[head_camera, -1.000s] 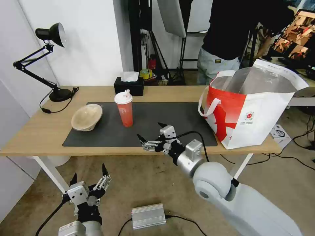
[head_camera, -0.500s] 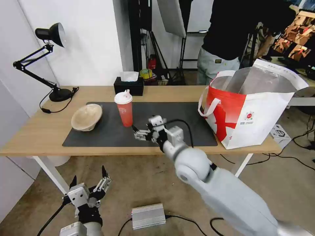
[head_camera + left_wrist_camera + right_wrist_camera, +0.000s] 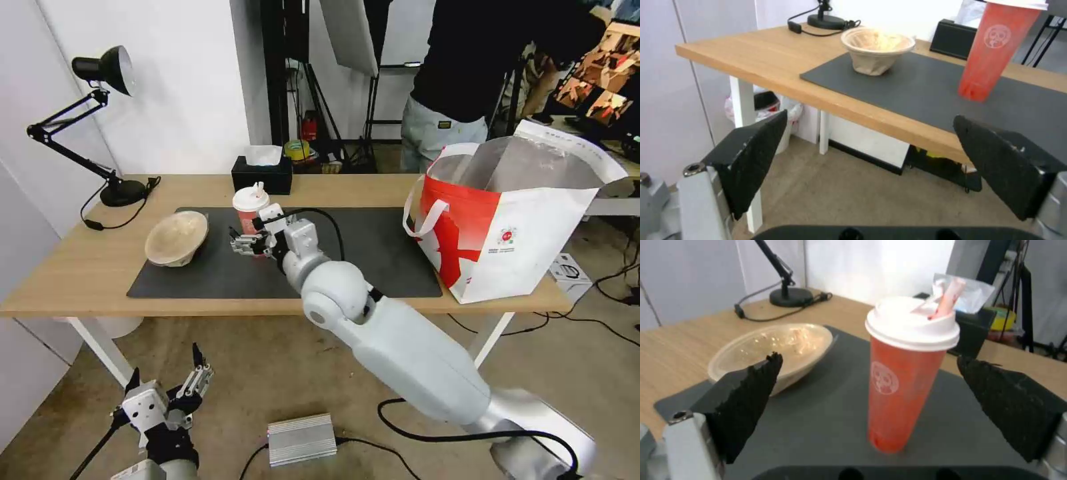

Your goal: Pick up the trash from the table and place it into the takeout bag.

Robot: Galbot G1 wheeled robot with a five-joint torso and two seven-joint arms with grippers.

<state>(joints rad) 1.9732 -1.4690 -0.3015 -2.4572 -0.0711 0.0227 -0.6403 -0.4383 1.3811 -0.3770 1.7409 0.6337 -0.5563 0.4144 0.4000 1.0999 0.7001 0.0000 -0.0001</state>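
Black desk lamp (image 3: 100, 73) stood at far-left corner, black tissue box (image 3: 261, 175) at back edge, silver box (image 3: 301, 438) on floor.

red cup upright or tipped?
Upright: the red cup stands on its base on the grey mat, white lid on top.

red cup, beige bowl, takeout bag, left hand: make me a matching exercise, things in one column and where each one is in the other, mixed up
Things:
1. red cup
2. beige bowl
3. takeout bag
4. left hand

Places:
A. low, below the table edge, open
B. at the table's right end
C. on the mat's left end
D. upright on the mat, open right hand in front of it

Pairs: 1-D, 2-C, 3-B, 4-A
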